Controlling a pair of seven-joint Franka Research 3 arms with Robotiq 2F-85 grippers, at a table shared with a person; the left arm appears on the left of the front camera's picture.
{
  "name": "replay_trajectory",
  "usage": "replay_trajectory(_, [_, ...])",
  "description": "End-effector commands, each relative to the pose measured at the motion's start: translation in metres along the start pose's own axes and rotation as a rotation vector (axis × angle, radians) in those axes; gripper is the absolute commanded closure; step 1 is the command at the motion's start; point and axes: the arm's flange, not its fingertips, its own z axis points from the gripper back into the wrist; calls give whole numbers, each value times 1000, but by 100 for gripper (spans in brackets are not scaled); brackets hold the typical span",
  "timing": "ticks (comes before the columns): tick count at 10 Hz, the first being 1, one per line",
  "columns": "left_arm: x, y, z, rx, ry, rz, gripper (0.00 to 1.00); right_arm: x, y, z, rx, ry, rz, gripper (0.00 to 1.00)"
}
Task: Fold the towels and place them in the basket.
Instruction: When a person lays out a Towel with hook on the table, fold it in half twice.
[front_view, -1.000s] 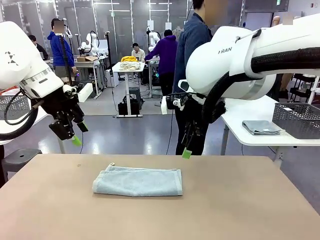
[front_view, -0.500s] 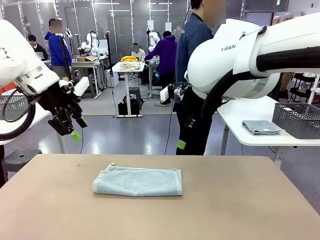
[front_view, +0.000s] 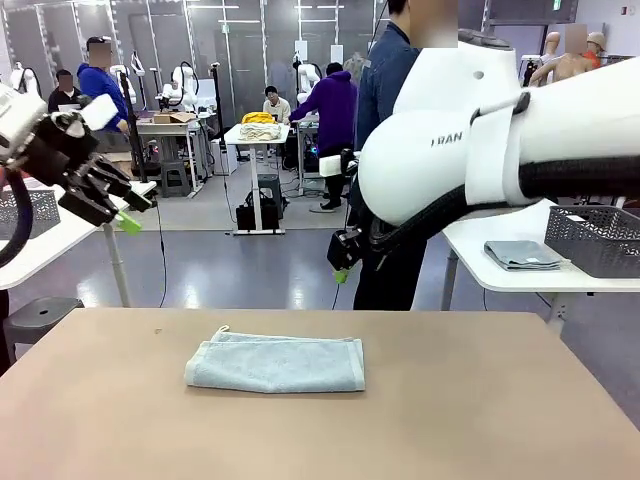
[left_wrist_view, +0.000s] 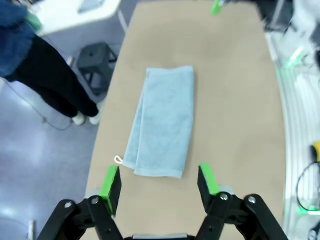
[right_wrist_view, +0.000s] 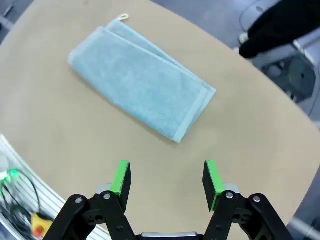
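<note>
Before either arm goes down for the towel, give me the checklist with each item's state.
1. Towel folded and lying flat on the table: ok.
2. Left gripper open and empty: ok.
3. Right gripper open and empty: ok.
4. Both grippers up above the towel, not touching it: ok.
5. No hand over the towel: ok.
6. Basket within reach: cannot tell; it stands on the side table to the right, not on this one.
</note>
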Motion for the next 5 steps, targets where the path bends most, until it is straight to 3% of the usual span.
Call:
replay_trajectory(1, [-8, 7, 12, -75, -76, 17, 22, 1, 3, -10, -54, 43, -218, 27])
replay_trajectory(5, [-21, 24, 23, -169, -113, 87, 22, 4, -15, -21, -44, 105, -404, 27])
